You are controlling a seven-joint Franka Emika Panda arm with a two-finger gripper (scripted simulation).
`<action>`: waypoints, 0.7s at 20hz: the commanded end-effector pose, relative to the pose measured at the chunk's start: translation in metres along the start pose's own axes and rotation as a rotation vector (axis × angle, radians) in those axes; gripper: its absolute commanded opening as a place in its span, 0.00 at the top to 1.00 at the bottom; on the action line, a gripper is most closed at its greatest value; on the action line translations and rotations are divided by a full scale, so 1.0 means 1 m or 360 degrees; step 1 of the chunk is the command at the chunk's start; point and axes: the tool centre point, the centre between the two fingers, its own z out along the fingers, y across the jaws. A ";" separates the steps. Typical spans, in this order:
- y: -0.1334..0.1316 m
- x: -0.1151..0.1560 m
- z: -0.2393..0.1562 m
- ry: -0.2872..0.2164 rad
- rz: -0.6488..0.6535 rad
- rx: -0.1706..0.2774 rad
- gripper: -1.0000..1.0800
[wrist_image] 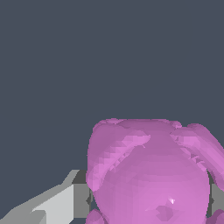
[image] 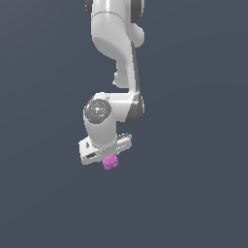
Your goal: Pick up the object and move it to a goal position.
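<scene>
Item one, the arm (image: 116, 53): a white Panda descending from the twelve o'clock edge of the exterior view, wrist joint turned so the hand points downward toward six o'clock. Item two, the gripper (image: 109, 160): a white block with short fingers, set low in the frame over a plain dark grey ground (image: 43, 193) that shows no edge, marker or goal. Item three, the object (image: 110, 162): a small magenta-pink knobbed ball, sitting directly beneath the hand at its six o'clock, partly hidden by the gripper body. In the wrist view the object (wrist_image: 153, 175) fills the lower portion of the picture, with a grey finger (wrist_image: 65, 203) pressed against one flank and a sliver of a second finger at the opposite flank, so the jaws appear clamped on the ball, one on each side. The grip across the widest part suits a bumpy round body, which would likely roll out of a shallower pinch. Whether the ball rests on the ground or hangs clear of it cannot be told, since no shadow or contact shows. Judged stage: grasp made, carrying to the goal outstanding; the goal itself is not visible.
</scene>
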 end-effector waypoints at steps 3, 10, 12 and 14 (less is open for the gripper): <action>-0.014 0.003 -0.045 0.0002 -0.0001 -0.0001 1.00; -0.038 0.007 -0.126 0.0002 -0.0001 -0.0001 1.00; -0.045 0.008 -0.149 0.0002 -0.0002 -0.0002 1.00; -0.052 0.010 -0.172 0.0002 -0.0002 -0.0002 1.00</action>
